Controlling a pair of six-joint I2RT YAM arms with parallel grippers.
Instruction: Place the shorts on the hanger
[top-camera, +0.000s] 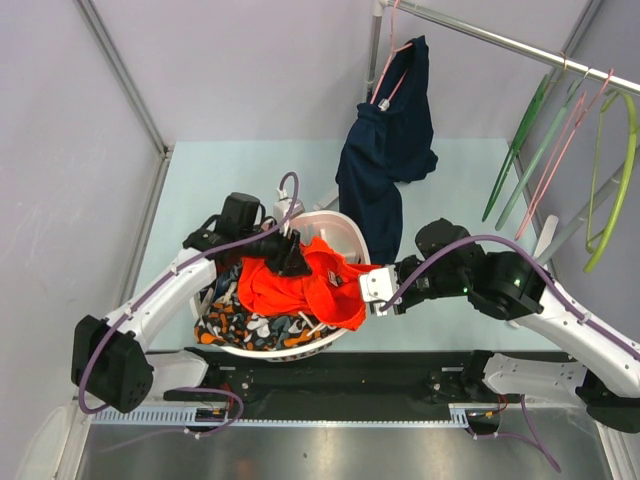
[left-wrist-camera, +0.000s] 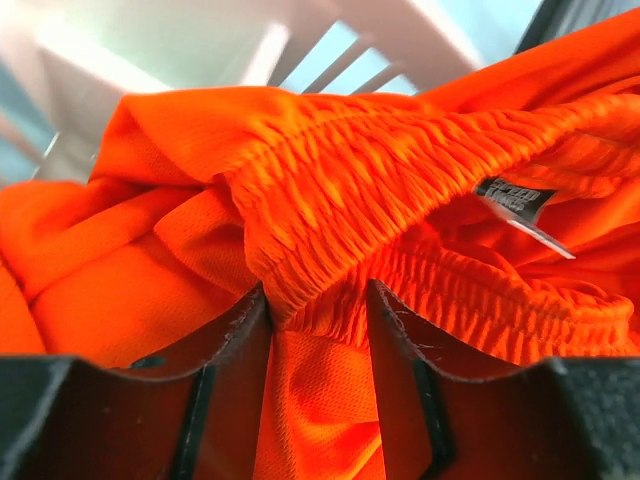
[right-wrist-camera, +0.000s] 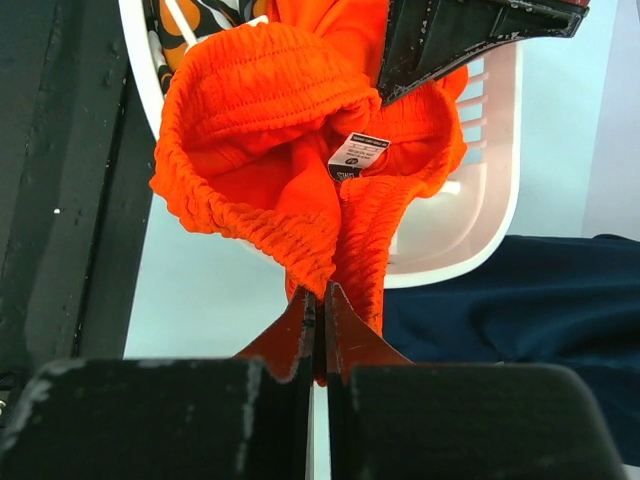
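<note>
The orange-red shorts (top-camera: 300, 285) hang loosely bunched from my right gripper over the white basket (top-camera: 347, 226). My left gripper (top-camera: 290, 258) is closing on a bunched part of the elastic waistband (left-wrist-camera: 350, 170), with fabric filling the space between its fingers (left-wrist-camera: 250, 330). My right gripper (top-camera: 372, 290) is shut on the waistband's other side (right-wrist-camera: 350, 230), its jaws pressed together at the basket's right rim. The shorts' label (right-wrist-camera: 357, 153) faces the right wrist camera. The dark green hanger (top-camera: 517, 148) hangs on the rail at the far right, apart from both grippers.
An orange-black-white patterned cloth (top-camera: 235, 325) lies in the basket under the shorts. A navy garment (top-camera: 385, 150) hangs on a pink hanger (top-camera: 385, 70) from the rail (top-camera: 500, 40), just behind the basket. Pink and lime-green hangers (top-camera: 615, 200) hang beside the dark green one.
</note>
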